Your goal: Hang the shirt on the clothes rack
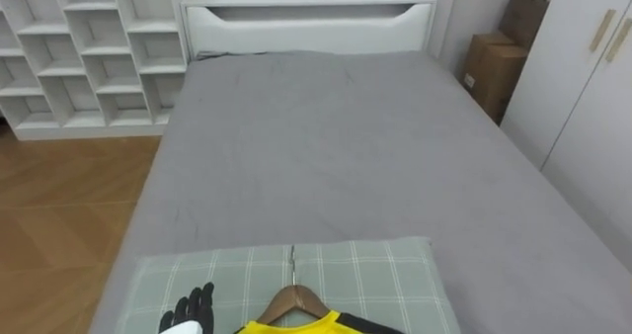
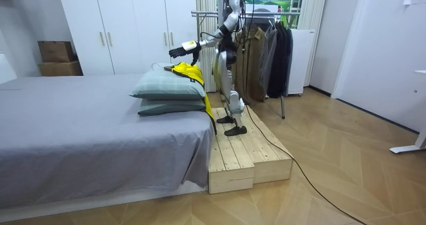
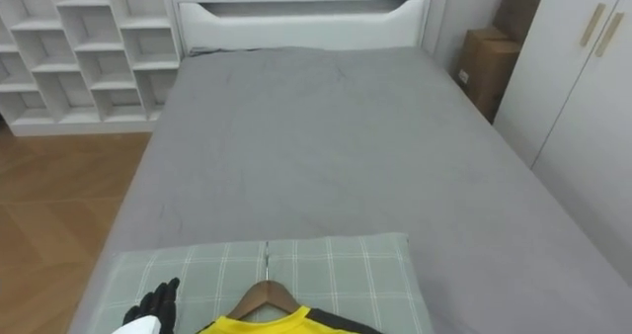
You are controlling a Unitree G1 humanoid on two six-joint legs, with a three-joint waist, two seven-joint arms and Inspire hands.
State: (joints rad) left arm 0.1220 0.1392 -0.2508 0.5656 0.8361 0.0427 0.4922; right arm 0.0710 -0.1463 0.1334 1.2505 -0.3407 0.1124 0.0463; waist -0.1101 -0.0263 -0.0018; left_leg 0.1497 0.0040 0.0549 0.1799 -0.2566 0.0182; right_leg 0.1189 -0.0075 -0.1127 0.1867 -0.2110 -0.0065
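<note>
Stands on a wooden platform (image 2: 247, 153) at the foot of the grey bed (image 1: 326, 146). Holds left hand (image 1: 193, 309), fingers straight and apart, above the green checked pillow (image 1: 380, 265), just beside the yellow jersey (image 1: 296, 326) lying there on its wooden hanger (image 1: 293, 296).

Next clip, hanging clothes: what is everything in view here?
bed: one, grey sheet, ahead of the robot
headboard: one, white, bed's far end
pillows: two, green checked, stacked at bed's near end
shirt: one, yellow with black trim, on top pillow
hanger: one, wooden, inside the shirt's neck
shelf unit: one, white, left of headboard
cardboard boxes: two, brown, right of headboard
wardrobe: one, white, right of bed
clothes rack: one, dark garments, behind the robot
platform: one, pale wood, under the robot
left hand: one, black, fingers straight, over the pillow beside the shirt
</note>
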